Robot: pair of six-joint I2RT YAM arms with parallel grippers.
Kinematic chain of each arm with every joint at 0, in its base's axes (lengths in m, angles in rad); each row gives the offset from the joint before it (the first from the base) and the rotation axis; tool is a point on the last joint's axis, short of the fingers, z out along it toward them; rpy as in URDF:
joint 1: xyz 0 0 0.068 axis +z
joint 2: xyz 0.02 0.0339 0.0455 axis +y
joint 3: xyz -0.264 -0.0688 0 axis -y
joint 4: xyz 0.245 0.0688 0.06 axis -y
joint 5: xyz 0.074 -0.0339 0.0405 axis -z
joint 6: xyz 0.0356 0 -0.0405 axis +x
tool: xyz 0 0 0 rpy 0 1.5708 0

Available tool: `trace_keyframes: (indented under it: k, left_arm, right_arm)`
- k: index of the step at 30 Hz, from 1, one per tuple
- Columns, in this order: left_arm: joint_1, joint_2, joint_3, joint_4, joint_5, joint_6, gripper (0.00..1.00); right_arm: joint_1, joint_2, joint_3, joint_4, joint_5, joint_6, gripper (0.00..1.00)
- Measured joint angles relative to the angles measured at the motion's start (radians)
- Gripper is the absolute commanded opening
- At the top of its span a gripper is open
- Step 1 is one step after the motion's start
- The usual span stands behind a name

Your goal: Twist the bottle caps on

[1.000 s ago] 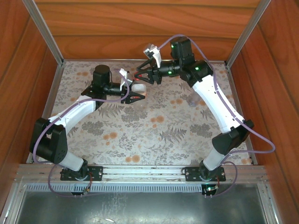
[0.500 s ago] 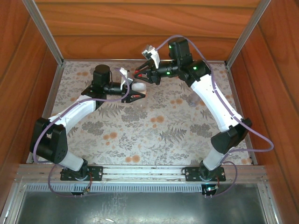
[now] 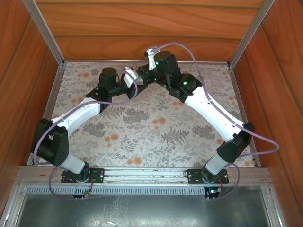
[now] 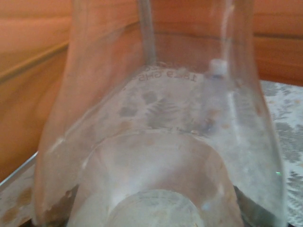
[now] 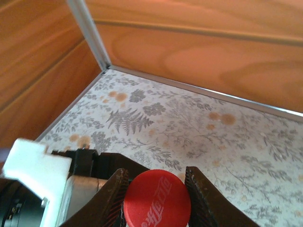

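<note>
The red cap [image 5: 157, 202] sits squarely between the right jaws. Its flat top with white lettering faces the wrist camera, and the two dark fingers [image 5: 112, 201] press against its rim on either side. So we read the right jaws as closed down to the cap's width and gripping it. What lies under the cap is hidden, and we cannot tell whether it touches a bottle neck.

Just beside the right jaws, on their left in the wrist view, we see the left arm's white block [image 5: 35, 170] and the dark body of its wrist.

The clear bottle [image 4: 156, 142] stands right in front of the left wrist camera, between the left jaws. Dark finger edges [image 4: 247, 208] show low against its sides, so we take the left jaws as about half open around it. Through its wall we see the fern print of the table [image 5: 199, 118] and the wooden wall [image 5: 199, 52] beyond the jaws. Faint raised lettering shows on the plastic. A small pale round thing [image 4: 218, 66] appears through the bottle, and we cannot tell what it is.

From above, the left arm [image 3: 80, 111] and the right arm [image 3: 208, 106] reach inward, and their jaws meet tip to tip over the far middle of the table. The bottle and cap are too hidden there to make out.
</note>
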Motion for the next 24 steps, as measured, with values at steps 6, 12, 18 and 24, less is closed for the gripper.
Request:
trace_keyframes:
  k: [6, 12, 18, 24]
  left_arm:
    - [0.000, -0.007, -0.029, 0.002, -0.046, 0.010, 0.53]
    - [0.009, -0.010, -0.034, 0.010, 0.064, 0.000, 0.54]
    - [0.047, -0.010, -0.034, 0.019, 0.359, -0.034, 0.55]
    - [0.057, -0.010, -0.034, 0.023, 0.591, -0.052, 0.55]
  right_arm:
    - [-0.005, 0.029, 0.019, -0.021, -0.005, 0.026, 0.23]
    - [-0.089, 0.012, 0.018, -0.019, -0.206, -0.041, 0.64]
    - [-0.148, -0.058, 0.018, 0.004, -0.481, -0.178, 0.71]
    - [-0.155, -0.122, 0.037, -0.037, -0.719, -0.320, 0.66]
